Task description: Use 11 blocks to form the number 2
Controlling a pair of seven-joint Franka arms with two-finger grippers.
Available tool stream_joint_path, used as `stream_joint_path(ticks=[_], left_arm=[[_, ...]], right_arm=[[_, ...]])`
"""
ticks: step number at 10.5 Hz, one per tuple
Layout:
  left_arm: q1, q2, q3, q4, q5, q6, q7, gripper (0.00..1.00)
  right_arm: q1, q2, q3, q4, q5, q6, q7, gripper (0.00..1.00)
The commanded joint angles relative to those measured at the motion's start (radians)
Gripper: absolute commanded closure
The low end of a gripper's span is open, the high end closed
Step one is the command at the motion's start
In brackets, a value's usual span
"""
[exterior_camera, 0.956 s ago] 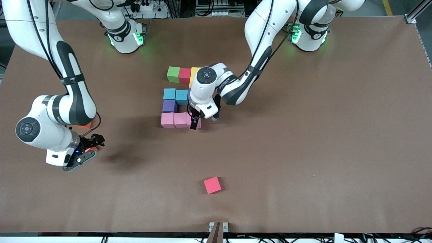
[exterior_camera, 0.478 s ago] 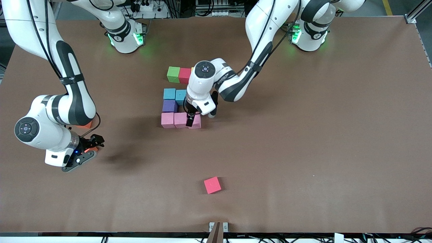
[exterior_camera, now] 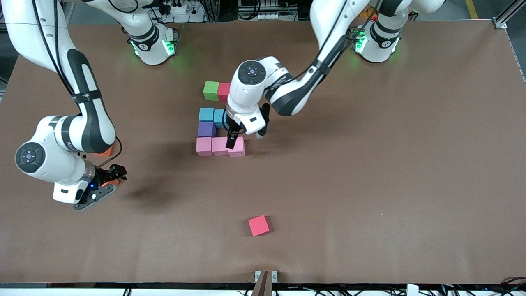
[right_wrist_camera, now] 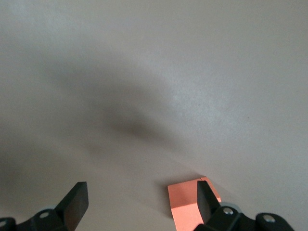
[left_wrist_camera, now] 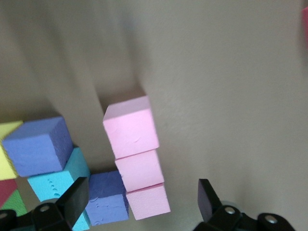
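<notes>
Blocks [exterior_camera: 213, 123] in the middle of the worktop [exterior_camera: 370, 164] already look like a 2, nothing seems left, with the left claw [exterior_camera: 231, 139] spread above the pink row and the right claw [exterior_camera: 107, 181] spread over an orange cube [right_wrist_camera: 188, 207]

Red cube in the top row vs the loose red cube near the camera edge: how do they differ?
The top-row red cube touches the green cube and sits square with the figure; the loose red cube stands alone on the table, touching nothing, slightly rotated. The loose one lies much nearer the front camera. The left arm partly covers the top-row one; the loose one is in full view. Both look the same size.
</notes>
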Motion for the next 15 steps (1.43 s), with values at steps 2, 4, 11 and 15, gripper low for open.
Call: stream_joint_path(ticks=[2,4,11,15], left_arm=[[0.099,-0.134,-0.013,-0.041,-0.066,-0.217,0.377,0.00],[0.145,-0.190,-0.004,-0.038,-0.057,-0.348,0.580,0.00],[0.354,-0.337,0.004,-0.033,0.055,-0.474,1.121,0.00],[0.490,-0.417,0.028,-0.047,0.080,-0.503,1.458,0.00]], right_arm=[[-0.002,-0.133,0.001,-0.010,0.031,-0.103,0.120,0.00],[-0.012,-0.199,-0.005,-0.018,0.030,-0.153,0.174,0.00],[-0.060,-0.444,-0.001,-0.137,0.027,-0.231,0.247,0.00],[-0.071,-0.487,0.007,-0.018,0.025,-0.434,0.399,0.00]])
